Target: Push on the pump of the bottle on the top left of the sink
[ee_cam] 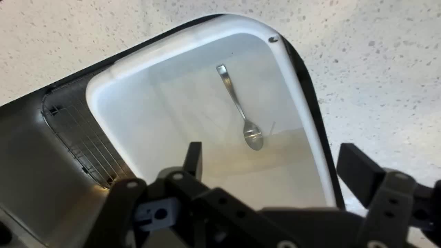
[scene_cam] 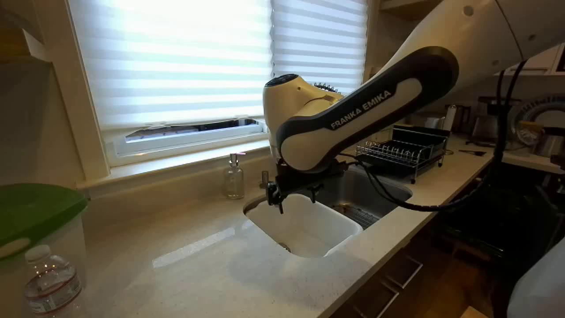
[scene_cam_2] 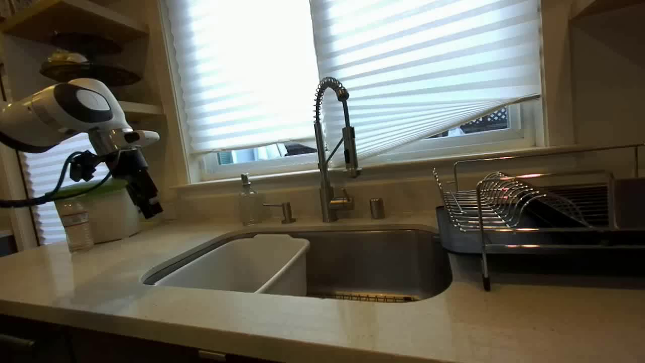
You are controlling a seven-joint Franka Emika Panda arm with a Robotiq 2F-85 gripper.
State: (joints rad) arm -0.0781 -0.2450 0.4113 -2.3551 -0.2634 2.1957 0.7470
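Observation:
The small clear bottle stands upright on the counter by the sink's back left corner. It also shows in an exterior view. Its silvery pump tops it, also visible in an exterior view. Neither shows in the wrist view. The steel sink holds a white tub on its left side. My gripper is open and empty, with the fingers wide apart. In the wrist view the gripper is above the tub's edge, pointing down. It is apart from the bottle.
A spoon lies in the tub. The tall faucet and a small metal spout stand behind the sink. A dish rack is at right. A water bottle and a green-lidded bin stand on the counter.

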